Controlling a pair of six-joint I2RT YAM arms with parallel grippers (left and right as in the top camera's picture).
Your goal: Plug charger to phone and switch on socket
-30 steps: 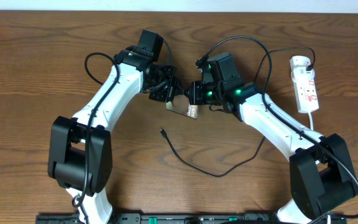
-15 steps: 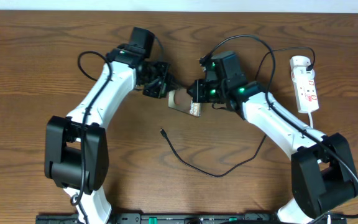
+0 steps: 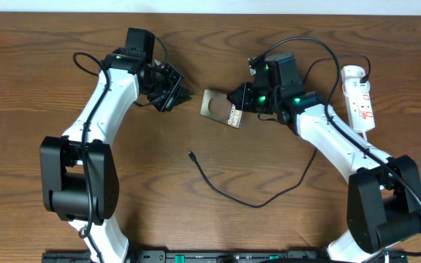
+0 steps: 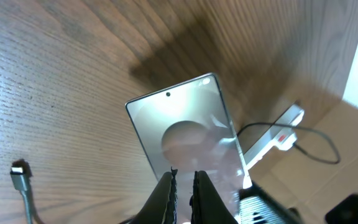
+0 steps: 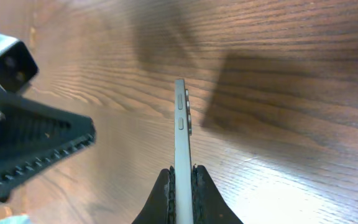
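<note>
We held the phone (image 3: 222,111) edge-on in our right gripper (image 3: 241,111), above mid-table; the left gripper (image 3: 175,95), jaws nearly closed and empty, next opened.

Evenly bright overhead; soft dark shadows across the brown wood-grain table (image 5: 278,74). Pale sheen on the silvery rectangular phone (image 4: 185,134) (faint reflections), blurred black gripper tips in close foreground.

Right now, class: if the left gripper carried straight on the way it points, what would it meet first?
Probably the thin slab-shaped phone, pale silvery face toward it, held edge-on in the right gripper. The left gripper sits apart from it, fingers nearly closed and empty; depth is uncertain.
</note>
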